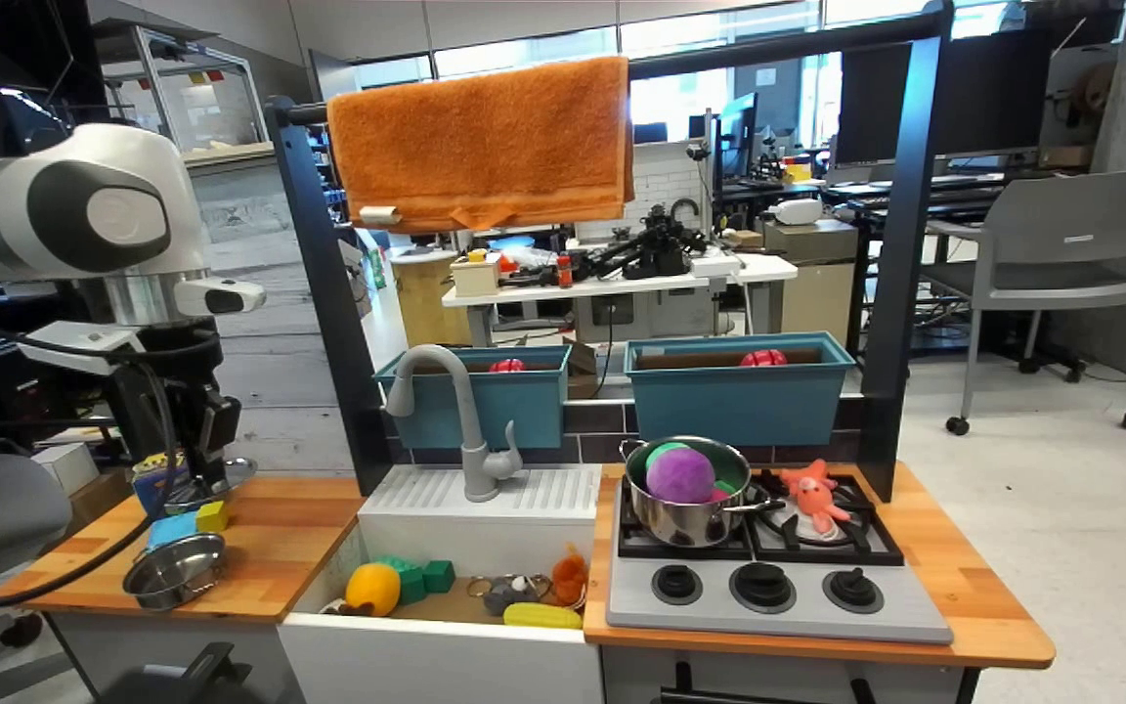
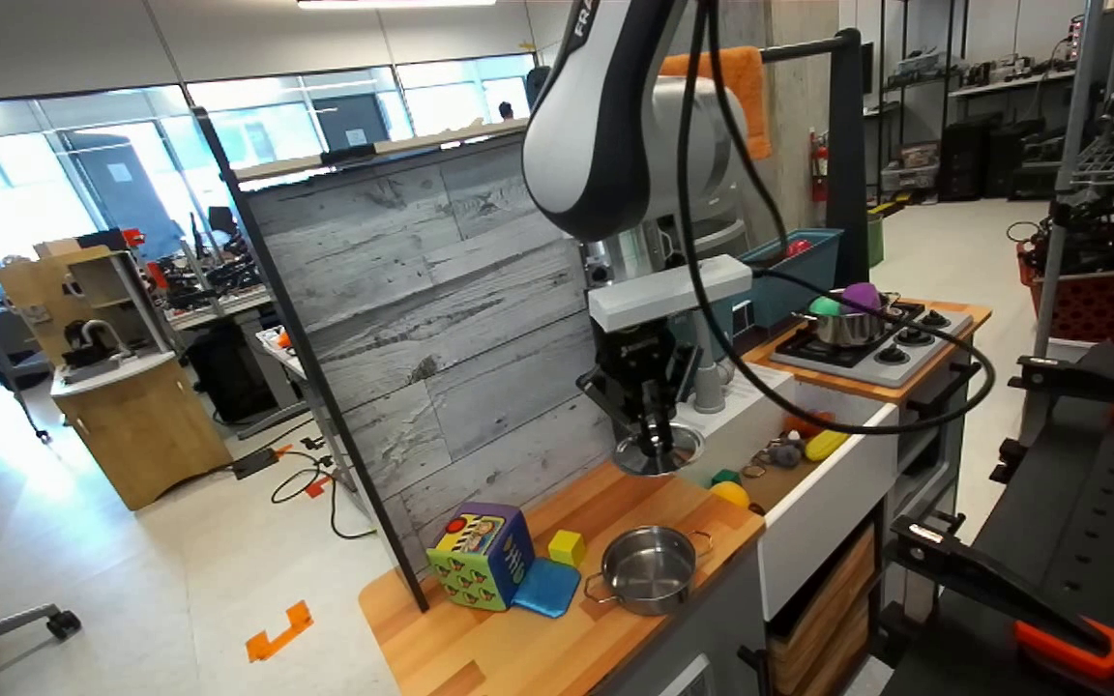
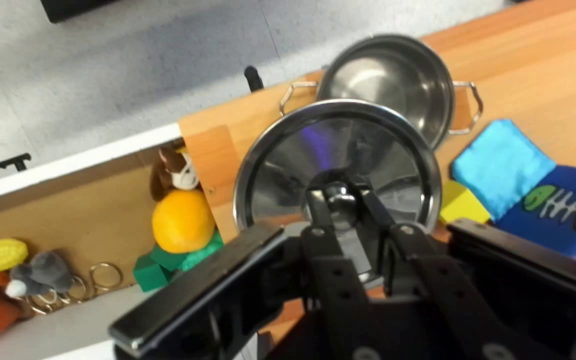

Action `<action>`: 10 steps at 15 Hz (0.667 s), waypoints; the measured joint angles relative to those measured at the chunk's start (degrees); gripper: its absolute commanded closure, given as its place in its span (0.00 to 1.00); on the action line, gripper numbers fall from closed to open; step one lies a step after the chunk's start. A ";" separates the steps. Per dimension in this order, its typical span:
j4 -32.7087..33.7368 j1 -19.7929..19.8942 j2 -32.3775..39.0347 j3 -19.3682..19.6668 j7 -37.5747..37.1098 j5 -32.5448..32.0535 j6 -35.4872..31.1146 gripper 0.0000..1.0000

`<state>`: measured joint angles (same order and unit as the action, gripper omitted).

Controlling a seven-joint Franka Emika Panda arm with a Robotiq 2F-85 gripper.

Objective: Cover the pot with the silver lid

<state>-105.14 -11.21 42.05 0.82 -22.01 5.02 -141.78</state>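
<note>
The small steel pot stands uncovered on the wooden counter in both exterior views [image 1: 175, 575] [image 2: 649, 570]. It also shows in the wrist view [image 3: 393, 75], partly hidden by the lid. The silver lid [image 3: 288, 160] hangs level or nearly so in the air, and it also shows in both exterior views [image 1: 240, 471] [image 2: 685, 452]. My gripper [image 3: 340, 197] is shut on the lid's centre knob. In an exterior view the gripper [image 2: 656, 445] holds the lid above the counter, behind the pot and towards the sink, apart from the pot.
Near the pot lie a blue cloth pouch [image 2: 547, 587], a yellow block [image 2: 567, 548] and a colourful toy cube [image 2: 482, 558]. The sink [image 1: 436, 640] beside the counter holds several toys. A larger steel pot [image 1: 685, 523] with a purple ball stands on the stove. A grey wooden panel [image 2: 422, 319] stands behind the counter.
</note>
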 measured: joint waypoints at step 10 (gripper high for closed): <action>-19.76 -5.88 -5.21 3.07 0.05 -9.55 -16.35 0.95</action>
<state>-124.90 -17.10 36.83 3.89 -21.96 -4.53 -158.13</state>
